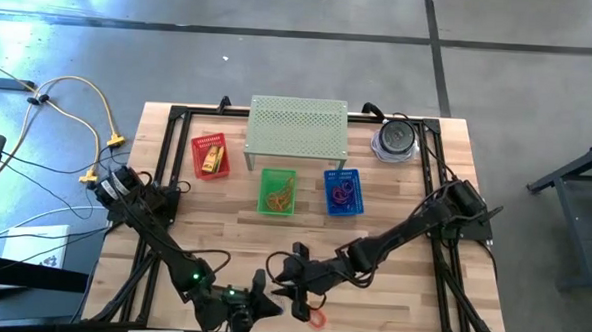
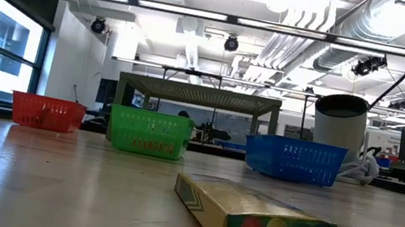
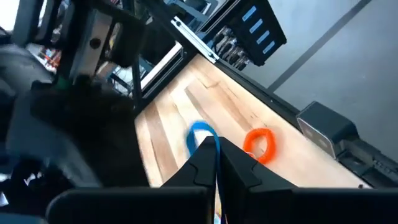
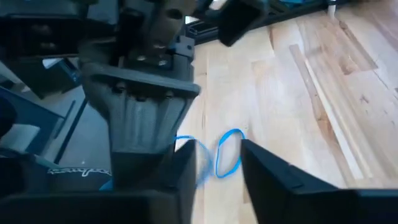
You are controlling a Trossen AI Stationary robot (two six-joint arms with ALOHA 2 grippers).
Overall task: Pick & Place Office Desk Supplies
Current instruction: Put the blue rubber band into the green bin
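Left wrist view: left end effector pinches blue loop.

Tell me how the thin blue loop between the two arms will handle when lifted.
The blue loop is a thin band bent into an uneven oval, so it is probably floppy and will sag or twist. It looks very light. The left gripper, fingers shut, appears to pinch it, so it may stretch if pulled.

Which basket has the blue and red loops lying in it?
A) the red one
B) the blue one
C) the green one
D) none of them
B: seen from above, the blue basket holds a tangle of blue and red loops, while the red basket holds a yellow packet.
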